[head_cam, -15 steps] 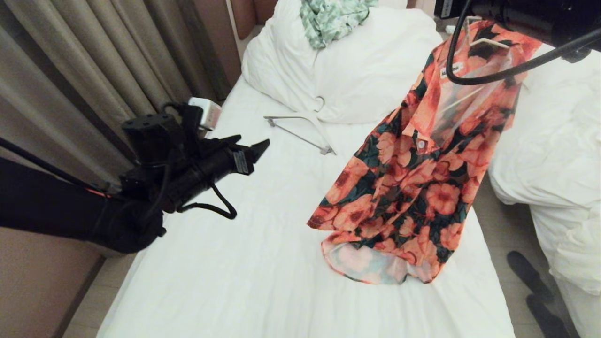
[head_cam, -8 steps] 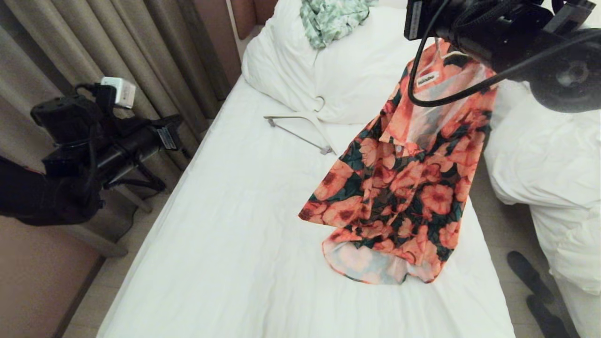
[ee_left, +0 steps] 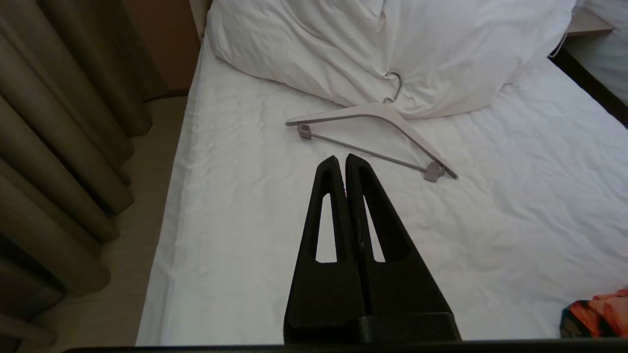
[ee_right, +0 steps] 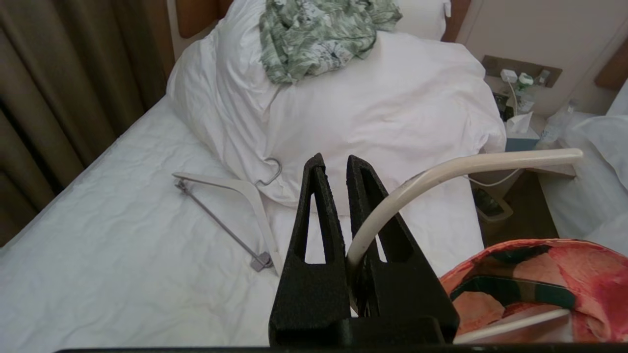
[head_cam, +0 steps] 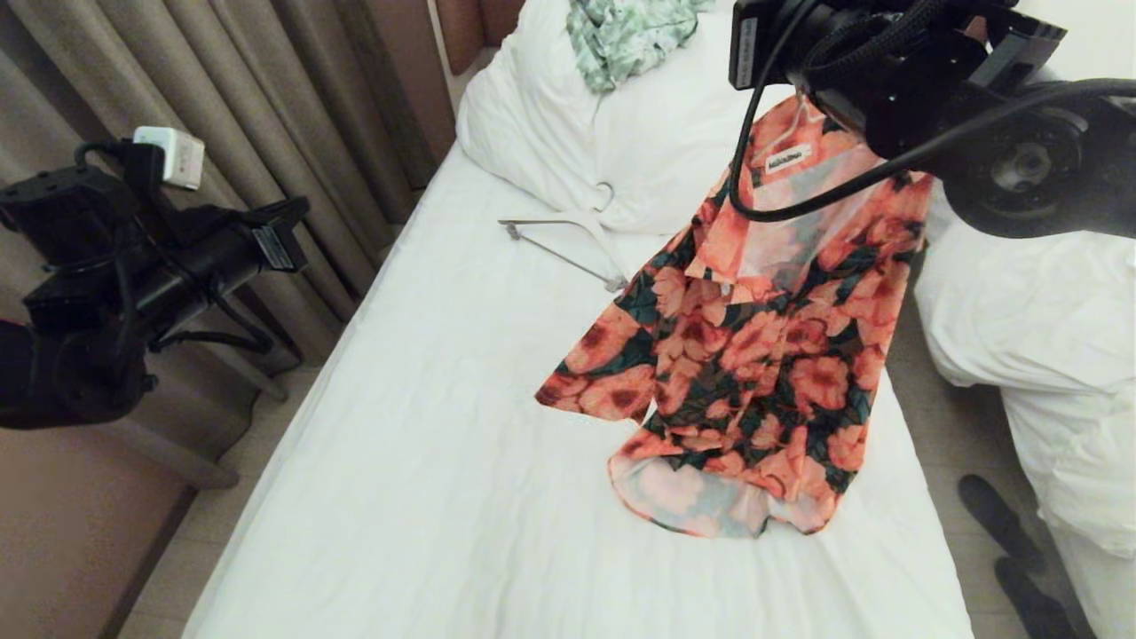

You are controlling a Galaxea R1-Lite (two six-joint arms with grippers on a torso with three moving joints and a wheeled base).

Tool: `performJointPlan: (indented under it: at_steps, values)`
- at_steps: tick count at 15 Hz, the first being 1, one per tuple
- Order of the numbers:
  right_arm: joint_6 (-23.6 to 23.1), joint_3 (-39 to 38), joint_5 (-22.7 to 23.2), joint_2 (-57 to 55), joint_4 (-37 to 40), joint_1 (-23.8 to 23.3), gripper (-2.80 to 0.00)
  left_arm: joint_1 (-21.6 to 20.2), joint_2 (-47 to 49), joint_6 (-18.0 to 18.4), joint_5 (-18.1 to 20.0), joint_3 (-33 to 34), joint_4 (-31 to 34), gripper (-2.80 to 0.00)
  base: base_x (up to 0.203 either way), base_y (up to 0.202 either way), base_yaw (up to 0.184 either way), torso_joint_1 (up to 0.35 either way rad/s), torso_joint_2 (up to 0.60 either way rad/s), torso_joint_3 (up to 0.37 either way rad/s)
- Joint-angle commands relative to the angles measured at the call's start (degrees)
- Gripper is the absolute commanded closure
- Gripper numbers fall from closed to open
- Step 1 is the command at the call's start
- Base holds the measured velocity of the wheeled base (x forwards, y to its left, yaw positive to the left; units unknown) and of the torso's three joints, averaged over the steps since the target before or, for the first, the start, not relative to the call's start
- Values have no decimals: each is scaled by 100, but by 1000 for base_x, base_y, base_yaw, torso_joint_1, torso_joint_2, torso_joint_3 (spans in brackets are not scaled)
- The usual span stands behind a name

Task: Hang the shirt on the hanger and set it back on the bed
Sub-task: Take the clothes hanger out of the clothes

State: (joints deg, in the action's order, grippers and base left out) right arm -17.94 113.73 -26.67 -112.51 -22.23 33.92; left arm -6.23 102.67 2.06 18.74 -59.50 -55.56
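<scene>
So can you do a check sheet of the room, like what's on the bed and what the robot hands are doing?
Surface: bed, white sheet, lightly wrinkled.
Job's things: shirt on hanger, hem resting on the sheet.
Clutter: spare hanger by pillow; green cloth on the pillow.
Grippers: right gripper shut on hanger; left gripper shut, empty, off the bed's side.
Cables: black cable looping before the shirt.
Surroundings: curtains, second bed.

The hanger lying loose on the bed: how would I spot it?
Find the big white pillow at the head of the bed. The hanger lies flat on the sheet against its lower edge, hook touching the pillow. Its grey crossbar and bare frame set it apart from the one inside the flowered shirt.
</scene>
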Motion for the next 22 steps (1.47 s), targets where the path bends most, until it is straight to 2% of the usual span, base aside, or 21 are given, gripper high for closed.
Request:
performJointPlan:
  at_steps: [1, 8, 10, 12, 16, 22]
  values:
    - [-25, -5, -17, 21, -21, 27, 0, -31, -58, -55, 7, -9, -51, 0, 0, 0, 0, 0, 0, 0]
    - [-220, -8, -19, 57, -560, 16, 0, -54, -117, -96, 7, -9, -159, 0, 0, 0, 0, 0, 0, 0]
    - [-236, -8, 14, 54, -980, -2, 0, -54, -176, -264, 7, -9, -207, 0, 0, 0, 0, 0, 0, 0]
    - [-257, -4, 31, 58, -1152, -17, 0, -54, -168, -275, 7, 0, -279, 0, 0, 0, 0, 0, 0, 0]
    - [-377, -1, 275, -189, -2334, -9, 0, -54, -177, -276, 7, 9, -288, 0, 0, 0, 0, 0, 0, 0]
    - [-657, -8, 470, -70, -2769, 26, 0, -45, -186, -276, 7, 35, -341, 0, 0, 0, 0, 0, 0, 0]
